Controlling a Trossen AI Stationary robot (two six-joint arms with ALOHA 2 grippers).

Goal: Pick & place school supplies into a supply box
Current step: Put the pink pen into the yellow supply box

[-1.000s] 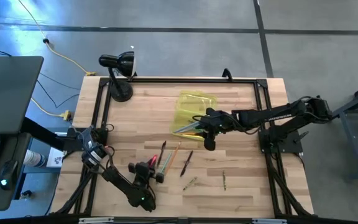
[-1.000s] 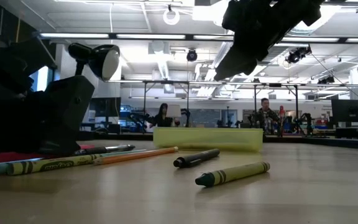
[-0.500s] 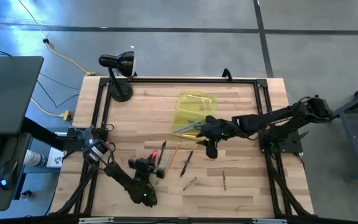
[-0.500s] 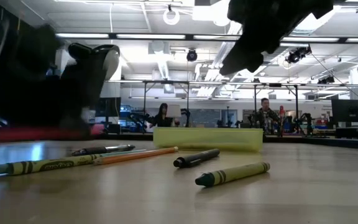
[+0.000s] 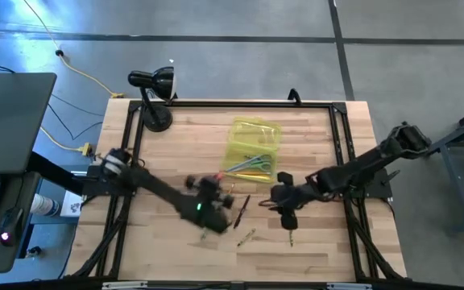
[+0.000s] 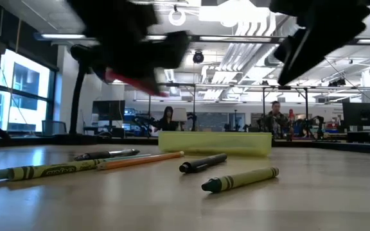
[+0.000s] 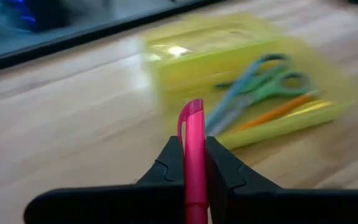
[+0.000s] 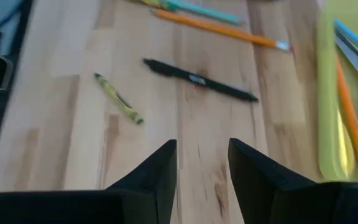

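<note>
The supply box (image 5: 254, 145), a translucent yellow-green case, lies open at the table's middle; green-handled scissors (image 7: 263, 81) and an orange pencil (image 7: 272, 112) lie in it. My left gripper (image 5: 217, 190) hangs above the table just near and left of the box, shut on a pink pen (image 7: 193, 149). My right gripper (image 5: 287, 214) stands open over bare wood near the box's right corner. A black pen (image 8: 201, 79), an orange pencil (image 8: 216, 26) and a green crayon (image 8: 118, 98) lie flat on the table. My left gripper pinches the pink pen between its two fingers (image 7: 225, 171). The pen lies along the fingers, and its rounded end (image 7: 192, 112) sticks out past the fingertips toward the box. The pen is lifted clear of the table.
A black desk lamp (image 5: 153, 89) stands at the far left corner. A second crayon (image 5: 291, 234) lies near my right gripper. Another black pen (image 6: 108, 154) and a long crayon (image 6: 44, 171) lie at the left. A black frame (image 5: 240, 102) runs along the table's edges.
My left gripper has risen from the table's near left and swung right toward the box, rolling its wrist, with the pink pen lifted clear. My right gripper has gone from the box's near end toward the near edge, staying open.
</note>
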